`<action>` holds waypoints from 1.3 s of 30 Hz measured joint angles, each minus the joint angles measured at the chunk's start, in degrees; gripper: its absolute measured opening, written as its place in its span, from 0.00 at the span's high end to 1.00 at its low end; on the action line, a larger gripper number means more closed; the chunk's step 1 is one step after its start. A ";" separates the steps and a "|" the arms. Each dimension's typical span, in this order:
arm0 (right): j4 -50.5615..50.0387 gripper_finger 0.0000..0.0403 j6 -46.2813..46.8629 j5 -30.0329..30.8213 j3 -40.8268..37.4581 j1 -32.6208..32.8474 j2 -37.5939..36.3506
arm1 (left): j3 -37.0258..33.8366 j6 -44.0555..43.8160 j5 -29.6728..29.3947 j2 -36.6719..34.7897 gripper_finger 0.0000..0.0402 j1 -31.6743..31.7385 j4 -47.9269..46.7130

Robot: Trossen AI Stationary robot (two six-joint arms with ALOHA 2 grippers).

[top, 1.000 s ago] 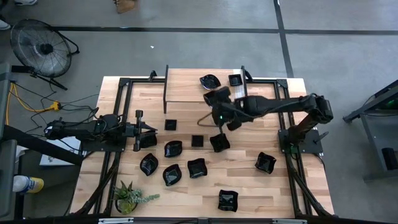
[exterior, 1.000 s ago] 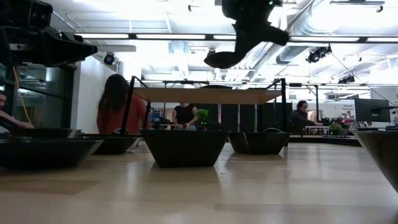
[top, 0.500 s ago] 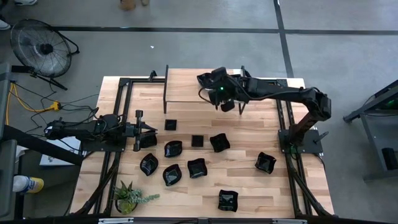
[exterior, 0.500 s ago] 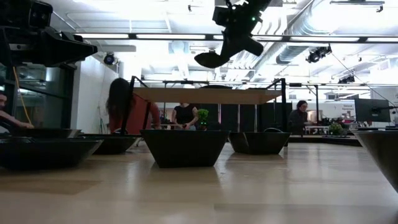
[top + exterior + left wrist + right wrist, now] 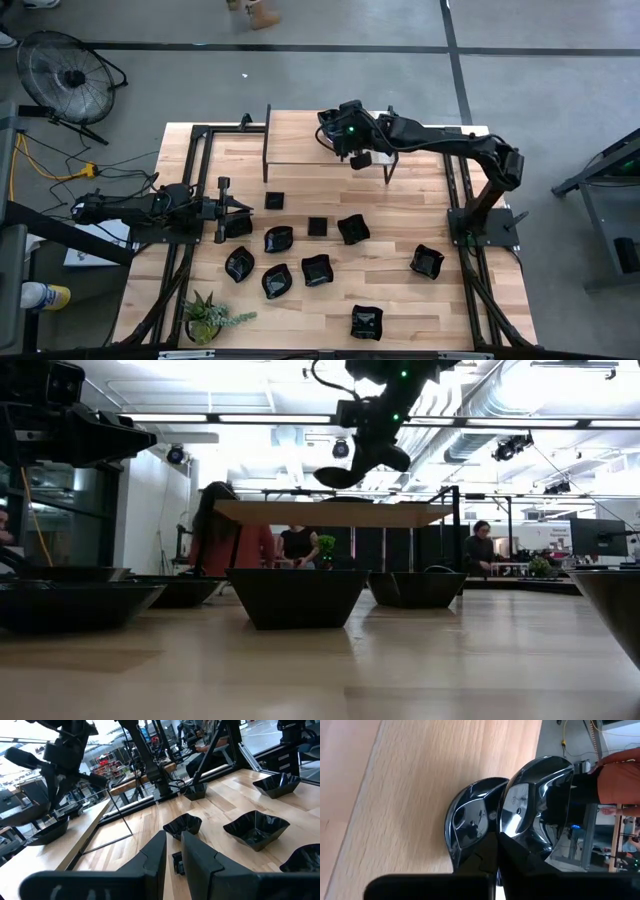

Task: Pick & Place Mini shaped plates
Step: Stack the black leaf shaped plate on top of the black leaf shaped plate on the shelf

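My right gripper (image 5: 342,137) hangs over the raised wooden shelf (image 5: 300,145) at the table's far side, shut on a glossy black wavy-edged mini plate (image 5: 535,802). In the low view this plate (image 5: 345,476) hangs just above the shelf top (image 5: 330,512). Another black plate (image 5: 470,822) lies on the shelf right beside it. Several more black plates lie base down on the table, such as one wavy plate (image 5: 352,229) and a small square (image 5: 317,226). My left gripper (image 5: 243,208) waits part open at the table's left, just above the table top, next to a plate (image 5: 238,227). My right gripper pinches the held plate by its rim (image 5: 514,831) between the two fingers, which come from above. The plate is lifted clear and tilted, hanging below the fingers just over the shelf. I cannot tell whether it touches the plate lying on the shelf.
A green potted plant (image 5: 210,318) stands at the near left corner. Black metal frames (image 5: 195,160) run along both sides of the table. Bare wood lies at the near right (image 5: 450,310). People are in the room beyond the far edge (image 5: 225,530).
My right gripper has carried the plate from above the table's middle toward the far edge and leftward over the shelf. The plate stayed in its hold. The left arm has kept still.
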 joint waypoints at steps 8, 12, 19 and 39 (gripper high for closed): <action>-0.07 1.00 1.49 -0.23 0.00 -0.26 1.84 | 0.00 0.00 0.00 0.00 0.86 0.00 0.00; -0.26 1.00 1.46 0.19 0.00 -0.26 2.38 | 0.00 0.02 0.00 0.00 0.86 -0.01 0.00; -1.87 0.99 1.46 0.56 0.00 -0.37 2.52 | 0.00 0.01 0.00 -0.02 0.86 0.00 0.00; -3.66 0.94 0.76 0.82 0.00 -0.37 2.52 | 0.00 0.01 0.00 0.00 0.86 0.00 0.00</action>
